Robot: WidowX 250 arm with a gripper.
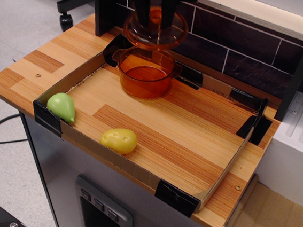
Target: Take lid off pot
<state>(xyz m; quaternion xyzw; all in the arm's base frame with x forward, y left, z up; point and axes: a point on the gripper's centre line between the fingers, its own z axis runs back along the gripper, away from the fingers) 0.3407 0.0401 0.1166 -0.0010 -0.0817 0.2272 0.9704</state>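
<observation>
Domed translucent amber-orange plastic lid (155, 30) hangs clear above open round orange toy pot (145, 74), pinched in my gripper (156, 12). Carry sideways level, grip firm.

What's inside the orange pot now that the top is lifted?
The pot looks empty: only its see-through orange floor shows. The lid hangs above it in the pincer, clear of the rim. The near wall tints the inside, so something tiny could hide there.

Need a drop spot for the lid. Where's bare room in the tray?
Widest bare patch: tray floor right of the pot, out to the right wall. Also mid-tray between pot and yellow toy. Crowded: front-left corner with green toy. Gripper holds lid above pot.
</observation>
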